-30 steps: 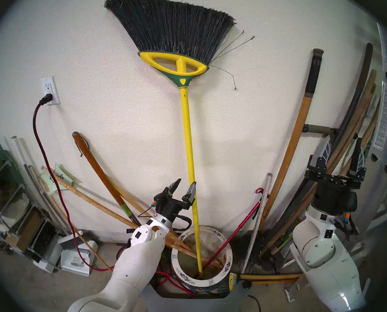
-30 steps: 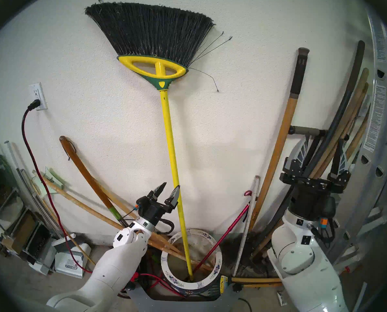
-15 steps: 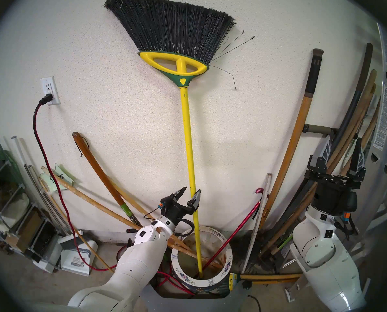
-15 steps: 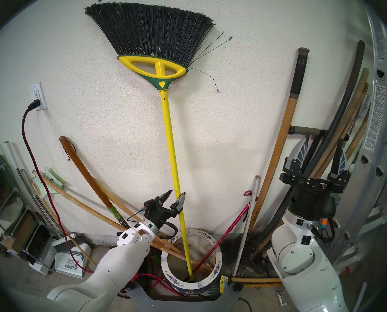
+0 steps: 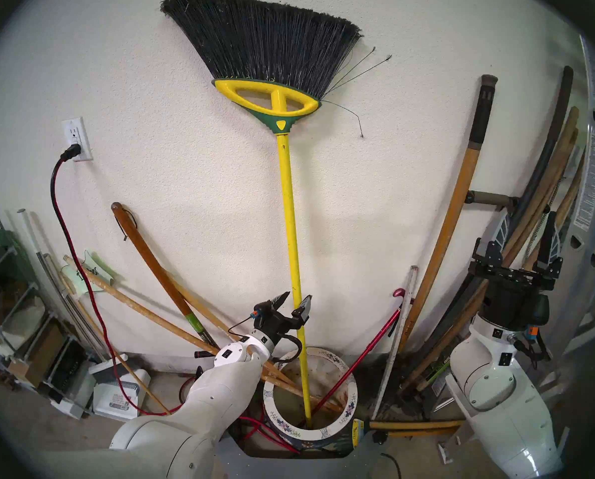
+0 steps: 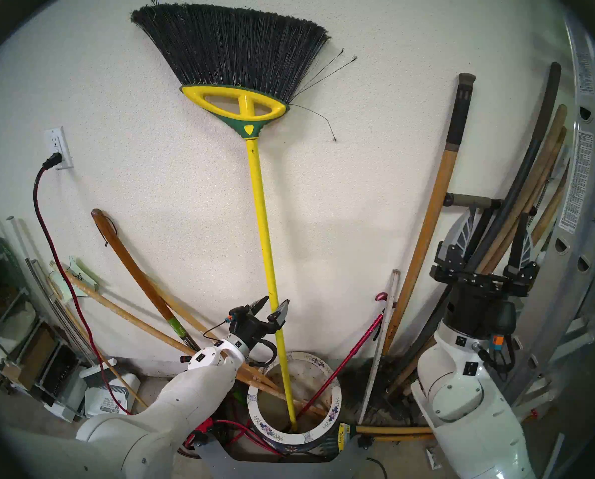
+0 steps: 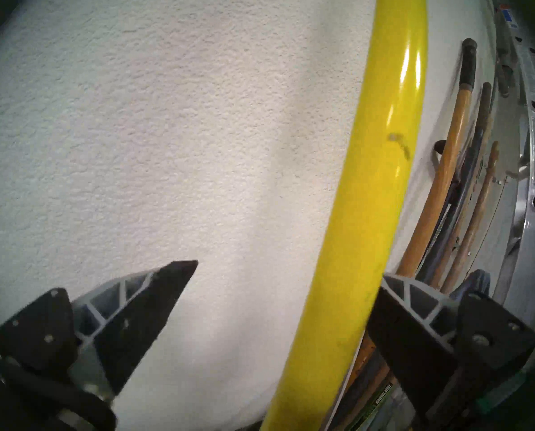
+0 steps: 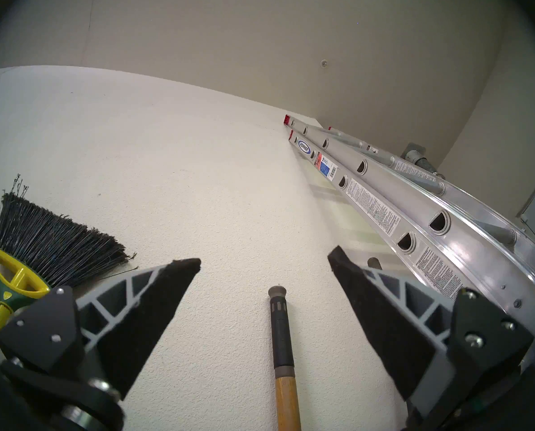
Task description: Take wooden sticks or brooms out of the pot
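The broom [image 5: 291, 208] stands upside down against the wall, black bristles on top, its yellow pole [image 6: 265, 208] down in the flowered white-rimmed pot [image 5: 272, 395]. My left gripper [image 5: 294, 300] straddles the pole just above the pot. In the left wrist view the pole [image 7: 381, 172] lies against the right finger [image 7: 415, 299], and a wide gap separates it from the other finger [image 7: 154, 293]; the gripper [image 7: 283, 271] is open. Tan wooden sticks [image 5: 144, 312] and a thin red rod [image 5: 358, 357] lean out of the pot [image 6: 254, 402]. My right gripper [image 5: 526, 236] is open and empty, raised at the right.
Long tool handles [image 5: 455, 208] and an aluminium ladder [image 8: 415, 209] lean on the wall at the right, close to my right arm. A red cord [image 5: 64, 226] hangs from a wall outlet. Wire shelves [image 5: 9, 312] and a dustpan [image 5: 116, 395] stand at the left.
My left gripper has moved right and slightly down, from beside the yellow pole to either side of it, and its fingers are still wide open. The right arm has stayed still.
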`<action>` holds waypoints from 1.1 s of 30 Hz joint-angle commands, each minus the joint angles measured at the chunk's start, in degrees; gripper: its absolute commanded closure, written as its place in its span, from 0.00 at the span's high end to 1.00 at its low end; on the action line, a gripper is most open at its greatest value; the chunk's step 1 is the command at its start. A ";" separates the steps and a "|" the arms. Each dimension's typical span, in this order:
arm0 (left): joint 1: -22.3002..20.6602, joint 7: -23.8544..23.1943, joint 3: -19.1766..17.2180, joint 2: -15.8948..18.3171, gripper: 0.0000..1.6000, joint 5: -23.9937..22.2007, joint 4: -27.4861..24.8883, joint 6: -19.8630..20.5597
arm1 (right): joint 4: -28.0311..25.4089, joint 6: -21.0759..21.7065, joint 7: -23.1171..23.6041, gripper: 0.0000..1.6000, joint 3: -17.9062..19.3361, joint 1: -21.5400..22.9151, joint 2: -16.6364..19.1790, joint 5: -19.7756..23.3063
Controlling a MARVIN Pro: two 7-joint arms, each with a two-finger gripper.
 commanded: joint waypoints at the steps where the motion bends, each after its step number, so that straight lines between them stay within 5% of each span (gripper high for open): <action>1: -4.14 -3.24 -1.37 -0.48 0.00 -1.93 4.56 -2.66 | -0.01 -0.02 -0.05 1.00 0.04 0.01 -0.02 0.06; 9: -2.83 -11.95 -4.32 -2.48 0.00 -6.12 0.53 -5.05 | -0.01 -0.02 -0.04 1.00 0.03 0.01 -0.02 0.05; 17: -0.43 -19.39 -0.62 -2.59 0.00 -5.58 -4.98 -7.30 | -0.01 -0.01 -0.04 1.00 0.03 0.01 -0.02 0.04; 24: 2.76 -25.63 3.19 -0.57 0.00 -7.60 -9.90 -4.81 | -0.01 -0.02 -0.04 1.00 0.04 0.01 -0.02 0.05; 33: 0.72 -34.40 5.03 0.76 0.00 -10.00 -6.37 -2.43 | -0.01 -0.02 -0.04 1.00 0.04 0.01 -0.02 0.06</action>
